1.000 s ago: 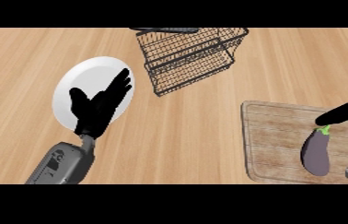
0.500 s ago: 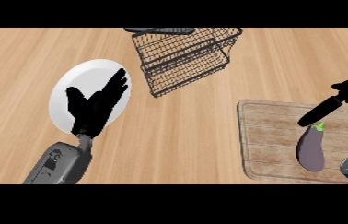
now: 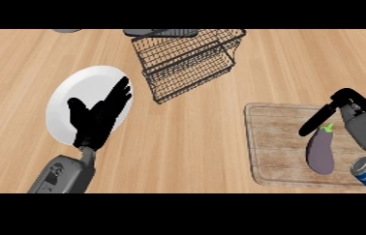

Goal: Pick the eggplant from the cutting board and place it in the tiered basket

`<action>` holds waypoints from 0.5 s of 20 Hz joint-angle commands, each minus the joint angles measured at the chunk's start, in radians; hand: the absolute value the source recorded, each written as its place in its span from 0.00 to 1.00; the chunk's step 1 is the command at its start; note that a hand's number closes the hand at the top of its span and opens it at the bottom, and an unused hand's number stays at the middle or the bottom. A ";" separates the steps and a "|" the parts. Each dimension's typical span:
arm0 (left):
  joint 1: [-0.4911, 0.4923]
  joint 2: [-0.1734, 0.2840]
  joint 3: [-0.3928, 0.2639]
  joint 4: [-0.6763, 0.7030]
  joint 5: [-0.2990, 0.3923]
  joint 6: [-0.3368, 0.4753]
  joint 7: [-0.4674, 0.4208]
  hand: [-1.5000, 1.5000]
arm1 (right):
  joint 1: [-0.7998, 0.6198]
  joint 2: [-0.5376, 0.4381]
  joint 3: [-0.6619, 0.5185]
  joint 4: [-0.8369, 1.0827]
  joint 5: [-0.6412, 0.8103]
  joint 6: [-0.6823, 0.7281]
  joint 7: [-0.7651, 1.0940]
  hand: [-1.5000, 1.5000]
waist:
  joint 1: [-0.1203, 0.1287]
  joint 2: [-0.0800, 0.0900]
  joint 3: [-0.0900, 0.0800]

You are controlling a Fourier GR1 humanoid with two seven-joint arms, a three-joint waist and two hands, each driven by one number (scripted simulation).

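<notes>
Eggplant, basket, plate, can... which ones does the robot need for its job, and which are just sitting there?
For the job:
eggplant
cutting board under it
tiered basket
right hand near the eggplant

Just sitting there:
white plate
blue can at the board's corner
left hand, resting open over the plate

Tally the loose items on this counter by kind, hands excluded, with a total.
Eggplant: 1
Cutting board: 1
Tiered wire basket: 1
White plate: 1
Blue can, cut off by the view's edge: 1
Grey round item, cut off at the top left edge: 1
Dark item behind the basket: 1
Total: 7
</notes>
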 commanded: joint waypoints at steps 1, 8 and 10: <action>-0.008 0.011 0.022 0.006 0.007 -0.004 0.017 0.50 | -0.057 0.026 0.043 0.031 0.003 0.001 0.234 0.00 | -0.016 -0.003 0.000; -0.006 0.000 0.040 0.012 0.010 -0.002 0.016 0.50 | -0.063 0.031 0.090 0.053 0.012 -0.033 0.234 0.00 | -0.032 -0.003 0.001; 0.030 -0.005 0.027 0.016 -0.006 -0.011 -0.032 0.50 | -0.076 0.035 0.091 0.047 -0.001 -0.049 0.234 0.00 | -0.037 -0.006 0.000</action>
